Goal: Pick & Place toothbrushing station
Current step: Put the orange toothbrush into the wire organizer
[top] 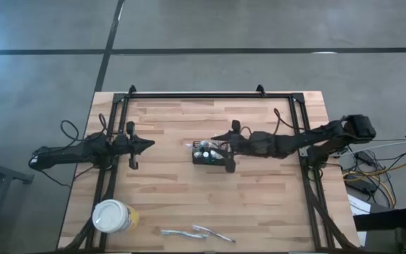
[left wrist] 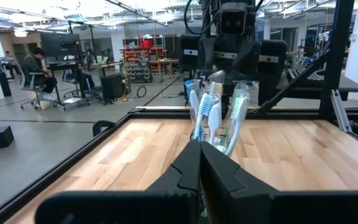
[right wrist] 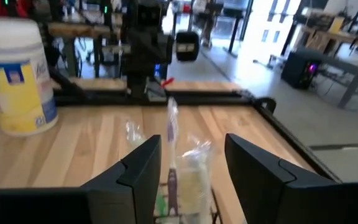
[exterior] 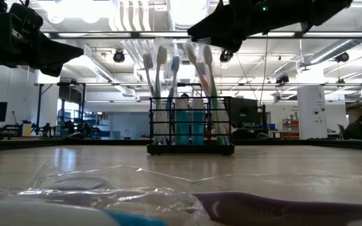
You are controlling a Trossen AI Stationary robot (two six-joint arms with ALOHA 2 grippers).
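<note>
The right claw [top: 224, 156] hangs partly open over the small black rectangular mesh caddy [top: 212, 156] — empty, placed to grip it; the left claw [top: 149, 144] waits pinched closed, also empty.

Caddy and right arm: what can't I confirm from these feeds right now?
- Caddy, high view: the right gripper covers one end.
- Caddy floor, right wrist view: cut off by the frame edge between the open fingers.
- Packaged toothbrushes, low view: blurred at the lens.
- Tub label: too small.
</note>
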